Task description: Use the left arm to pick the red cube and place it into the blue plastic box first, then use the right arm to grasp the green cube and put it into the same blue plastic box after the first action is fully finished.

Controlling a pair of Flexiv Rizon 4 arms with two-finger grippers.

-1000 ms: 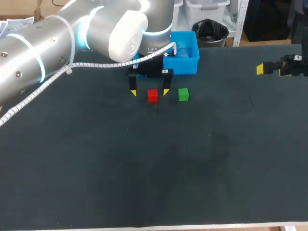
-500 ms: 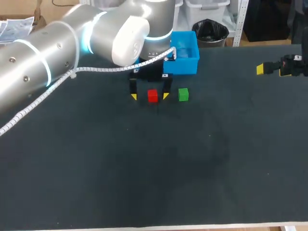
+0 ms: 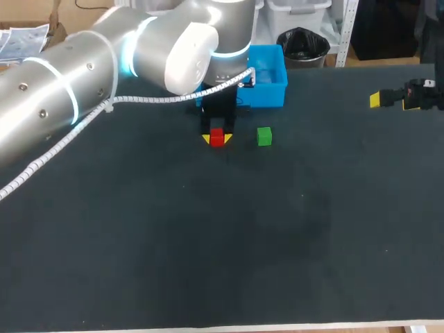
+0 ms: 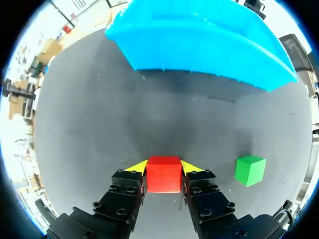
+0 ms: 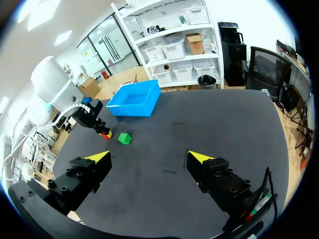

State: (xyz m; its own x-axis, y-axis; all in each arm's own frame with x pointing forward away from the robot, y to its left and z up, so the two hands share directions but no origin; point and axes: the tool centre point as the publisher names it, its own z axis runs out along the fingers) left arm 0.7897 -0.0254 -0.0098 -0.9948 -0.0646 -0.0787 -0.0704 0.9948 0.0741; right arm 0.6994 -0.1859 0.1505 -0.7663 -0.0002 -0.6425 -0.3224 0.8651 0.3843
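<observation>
The red cube (image 3: 218, 138) rests on the dark table in front of the blue plastic box (image 3: 267, 95). My left gripper (image 3: 218, 140) stands down over it, and both yellow tips press the cube's sides. In the left wrist view the red cube (image 4: 163, 174) sits squeezed between the fingers of the left gripper (image 4: 163, 167), with the green cube (image 4: 249, 170) beside it and the blue box (image 4: 199, 47) ahead. The green cube (image 3: 263, 136) lies just right of the red one. My right gripper (image 5: 149, 158) is open and empty, far off at the table's right edge (image 3: 378, 99).
The dark table (image 3: 277, 229) stretches wide in front of the cubes. In the right wrist view the green cube (image 5: 124, 138), the red cube (image 5: 106, 134) and the blue box (image 5: 132, 109) lie far ahead of the right gripper.
The left gripper's fingers, spread wide on both sides of the red cube before, have closed in onto it. The right arm has not moved.
</observation>
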